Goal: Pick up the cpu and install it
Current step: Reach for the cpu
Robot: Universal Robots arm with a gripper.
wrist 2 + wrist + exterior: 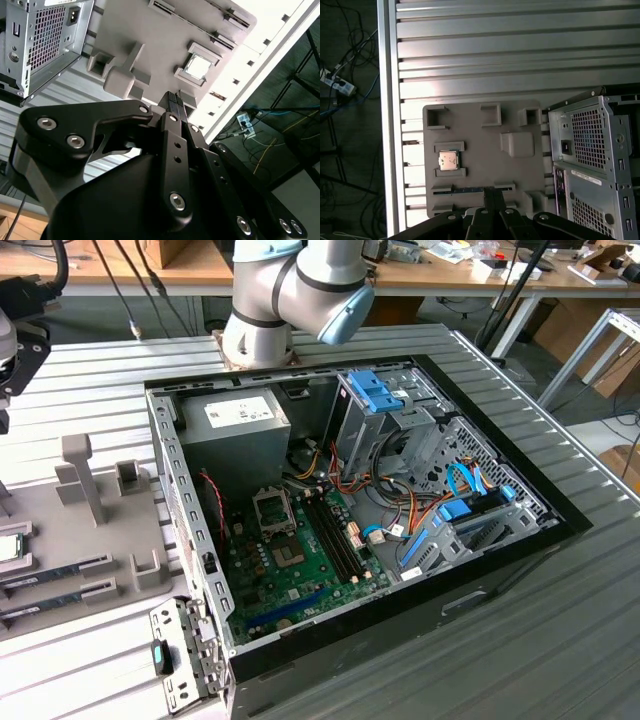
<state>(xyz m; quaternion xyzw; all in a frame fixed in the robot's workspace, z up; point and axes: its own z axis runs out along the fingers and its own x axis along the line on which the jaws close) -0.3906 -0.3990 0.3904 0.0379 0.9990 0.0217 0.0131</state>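
Hangs as a black claw (492, 194) over a grey tray (485, 135), well clear of its surface. Pinches fully shut in both wrist views, fingertips pressed flat together. Grips nothing.

Leaves the cpu (449, 160) untouched below, a little ahead of the closed tips and off to one side. Rests flat there, pale metal top up, in a square nest between two raised lips of the tray. Appears again in the second wrist view (199, 67), just beyond the tips, and at the left edge of the exterior view (8, 547).

Under the claw on the same tray, near the cpu: memory sticks (55, 572) in long slots.

Farther from the claw, past the tray's edge: an open computer case (380, 490) lying on the ribbed metal table (520, 50), with its green board (300, 560) exposed inside.
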